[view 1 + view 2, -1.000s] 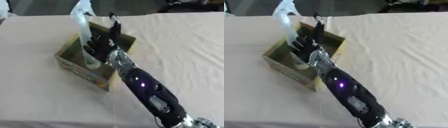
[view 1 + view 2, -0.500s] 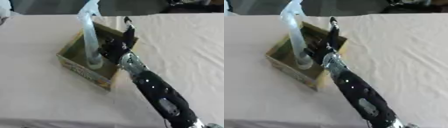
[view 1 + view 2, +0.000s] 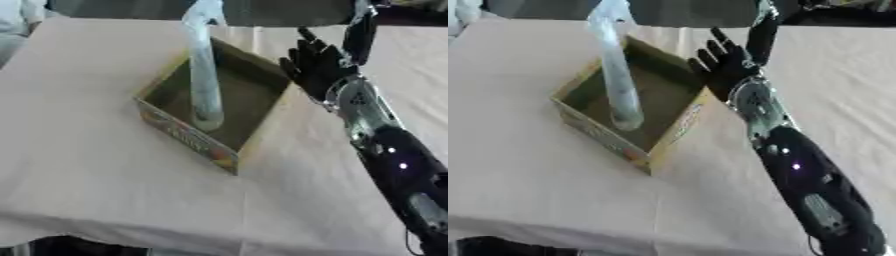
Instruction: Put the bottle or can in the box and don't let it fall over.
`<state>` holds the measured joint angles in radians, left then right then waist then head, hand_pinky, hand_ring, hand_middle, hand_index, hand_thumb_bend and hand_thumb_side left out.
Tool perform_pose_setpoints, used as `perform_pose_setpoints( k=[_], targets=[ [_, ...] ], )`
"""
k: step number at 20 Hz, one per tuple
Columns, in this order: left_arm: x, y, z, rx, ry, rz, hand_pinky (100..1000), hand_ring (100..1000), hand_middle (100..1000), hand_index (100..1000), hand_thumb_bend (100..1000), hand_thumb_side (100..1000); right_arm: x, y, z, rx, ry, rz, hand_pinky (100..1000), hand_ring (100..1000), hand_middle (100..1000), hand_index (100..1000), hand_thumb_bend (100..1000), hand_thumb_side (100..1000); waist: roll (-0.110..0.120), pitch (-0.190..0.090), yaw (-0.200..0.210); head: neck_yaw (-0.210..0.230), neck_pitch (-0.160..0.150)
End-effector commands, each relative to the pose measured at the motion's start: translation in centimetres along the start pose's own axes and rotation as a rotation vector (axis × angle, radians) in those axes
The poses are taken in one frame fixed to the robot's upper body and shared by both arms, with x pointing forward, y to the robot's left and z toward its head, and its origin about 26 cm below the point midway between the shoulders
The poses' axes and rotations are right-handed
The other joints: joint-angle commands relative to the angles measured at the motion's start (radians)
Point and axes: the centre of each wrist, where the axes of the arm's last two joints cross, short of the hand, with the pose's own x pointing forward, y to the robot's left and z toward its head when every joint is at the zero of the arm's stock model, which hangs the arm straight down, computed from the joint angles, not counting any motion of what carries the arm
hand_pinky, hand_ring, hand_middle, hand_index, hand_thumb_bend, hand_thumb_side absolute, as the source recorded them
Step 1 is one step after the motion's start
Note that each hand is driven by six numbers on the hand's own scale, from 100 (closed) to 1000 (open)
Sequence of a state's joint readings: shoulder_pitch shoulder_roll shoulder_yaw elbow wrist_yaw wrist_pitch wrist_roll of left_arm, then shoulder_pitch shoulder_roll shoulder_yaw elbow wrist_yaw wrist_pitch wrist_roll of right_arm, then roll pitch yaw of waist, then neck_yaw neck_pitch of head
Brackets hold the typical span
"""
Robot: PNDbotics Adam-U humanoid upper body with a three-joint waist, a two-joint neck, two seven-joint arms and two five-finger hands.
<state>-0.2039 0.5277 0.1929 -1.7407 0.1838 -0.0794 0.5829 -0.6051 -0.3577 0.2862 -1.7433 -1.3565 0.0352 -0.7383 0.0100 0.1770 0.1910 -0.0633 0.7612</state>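
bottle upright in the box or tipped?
Upright. The bottle stands on its base on the floor of the box, its neck rising above the rim. The right hand is open beside the box, off the bottle.

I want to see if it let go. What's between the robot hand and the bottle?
Only the box's right wall and some box floor. The robot hand is open, apart from the upright bottle, seen in both views.

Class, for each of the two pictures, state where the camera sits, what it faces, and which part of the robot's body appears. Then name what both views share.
Left eye view: head camera, looking down at the table; right hand open beside the box.
Right eye view: same head, set slightly rightward, so everything sits further left; the right arm shows.
Shared: the clear bottle standing upright inside the box; no left hand.
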Motion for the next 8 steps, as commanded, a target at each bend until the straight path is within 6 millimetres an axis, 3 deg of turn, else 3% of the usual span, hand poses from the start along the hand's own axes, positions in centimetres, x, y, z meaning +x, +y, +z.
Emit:
perform_pose_setpoints(
  k=[1,4,8],
  targets=[
    [1.5,0.7,-1.0,0.007,-0.068,-0.018,778,868,859,883,746,699,3.7,1.8,2.5,0.095,-0.117,0.041,100,100,128,965,404,938,-0.001,-0.002,-0.005,0.003,-0.013],
    [1.8,0.6,-1.0,0.008,-0.074,-0.014,778,868,858,883,745,699,5.8,2.8,4.6,0.159,-0.208,0.059,100,100,141,964,376,910,-0.007,0.010,-0.010,0.009,-0.019],
    [2.4,0.5,-1.0,0.010,-0.098,-0.005,778,868,858,883,744,699,7.9,2.4,5.2,0.173,-0.319,0.121,100,100,160,960,323,883,-0.013,0.027,-0.014,0.006,-0.036]
  ],
)
